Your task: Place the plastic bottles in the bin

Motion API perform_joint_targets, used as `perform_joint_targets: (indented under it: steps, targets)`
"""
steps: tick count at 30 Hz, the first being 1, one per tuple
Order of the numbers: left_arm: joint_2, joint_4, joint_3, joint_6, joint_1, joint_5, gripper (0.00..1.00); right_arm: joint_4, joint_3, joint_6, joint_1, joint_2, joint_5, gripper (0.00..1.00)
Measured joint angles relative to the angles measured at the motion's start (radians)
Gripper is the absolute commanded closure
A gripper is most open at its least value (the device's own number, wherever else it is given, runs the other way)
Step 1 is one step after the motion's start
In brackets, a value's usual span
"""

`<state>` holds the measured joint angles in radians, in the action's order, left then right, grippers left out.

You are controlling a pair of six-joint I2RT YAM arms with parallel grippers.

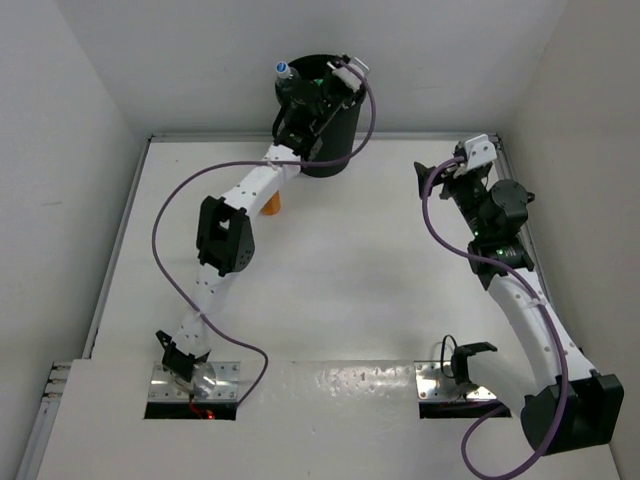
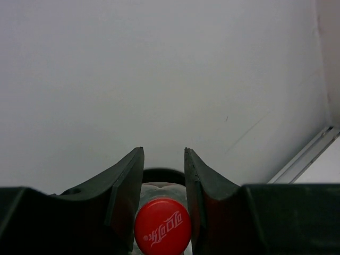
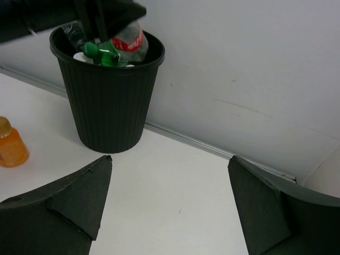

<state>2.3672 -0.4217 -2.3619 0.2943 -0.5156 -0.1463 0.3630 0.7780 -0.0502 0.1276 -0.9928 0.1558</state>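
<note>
Plastic bottles (image 3: 106, 50) fill the bin (image 3: 109, 106) to its rim against the far wall (image 3: 239, 64). Above it the left tool (image 2: 163, 159) is clamped on a red-capped bottle (image 2: 162, 226). Over open counter (image 1: 330, 300) the right tool (image 3: 170, 164) is spread apart. Its wrist view alone shows the orange bottle (image 3: 10, 146) clearly, standing beside the bin.

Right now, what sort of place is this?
Probably a robot test bench: two arms bolted to a white table, plain white walls boxing it in, and a bin of bottles.
</note>
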Motion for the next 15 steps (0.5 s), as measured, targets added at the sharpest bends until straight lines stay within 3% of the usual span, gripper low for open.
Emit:
perform_joint_targets:
  steps: [4,5,8,9,10,15]
  targets:
    - [0.077,-0.023,-0.001,0.056,0.000,0.050,0.98,-0.040,0.000,-0.009,0.002,0.008,-0.007,0.10]
    - [0.086,-0.032,-0.001,0.066,0.000,0.063,0.86,-0.050,0.000,-0.011,0.002,0.010,-0.010,0.10]
    - [0.091,-0.066,-0.001,0.071,0.003,0.097,0.27,-0.082,0.000,-0.019,0.002,0.017,-0.017,0.10]
    - [0.091,-0.079,-0.005,0.073,0.006,0.103,0.19,-0.088,0.000,-0.022,0.002,0.020,-0.017,0.10]
    - [0.091,-0.088,-0.011,0.063,0.008,0.106,0.03,-0.092,0.000,-0.022,0.002,0.022,-0.017,0.09]
    - [0.070,-0.111,-0.032,0.009,0.019,0.079,0.00,-0.103,0.000,-0.021,0.011,0.023,-0.004,0.09]
